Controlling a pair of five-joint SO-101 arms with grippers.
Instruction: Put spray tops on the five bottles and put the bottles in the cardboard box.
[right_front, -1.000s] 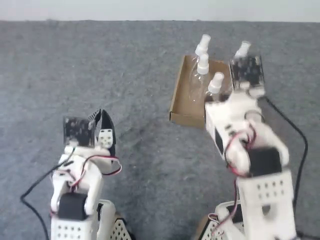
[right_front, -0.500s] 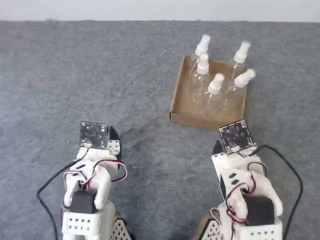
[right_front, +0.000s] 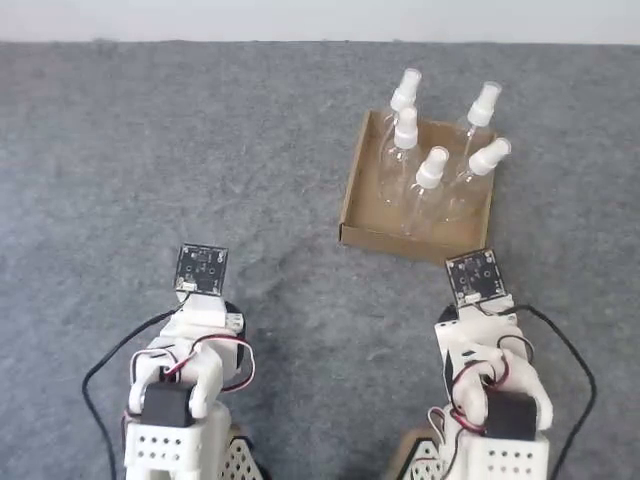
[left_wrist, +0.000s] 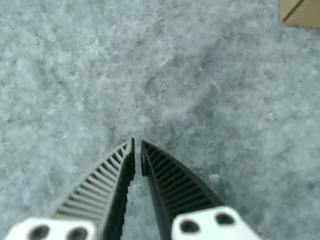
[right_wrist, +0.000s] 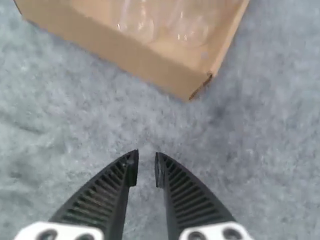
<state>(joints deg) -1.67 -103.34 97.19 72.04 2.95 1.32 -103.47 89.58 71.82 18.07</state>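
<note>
- Left gripper (left_wrist: 137, 146): fingers closed to a hairline, holding nothing, above the grey table (left_wrist: 210, 75).
- Cardboard box (right_front: 352, 190): ahead of the right gripper, well off to the left gripper's right. Five bottles (right_front: 432, 185) stand inside, each with a white spray top (right_front: 406, 124).
- Right gripper (right_wrist: 145, 161): fingers closed, holding nothing, near the box's front wall, not touching.

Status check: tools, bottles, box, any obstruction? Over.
Left tool shut, right tool shut too, both empty over grey carpet. Five clear plastic bottles with white spray tops inside brown cardboard box. Nothing in the way.
</note>
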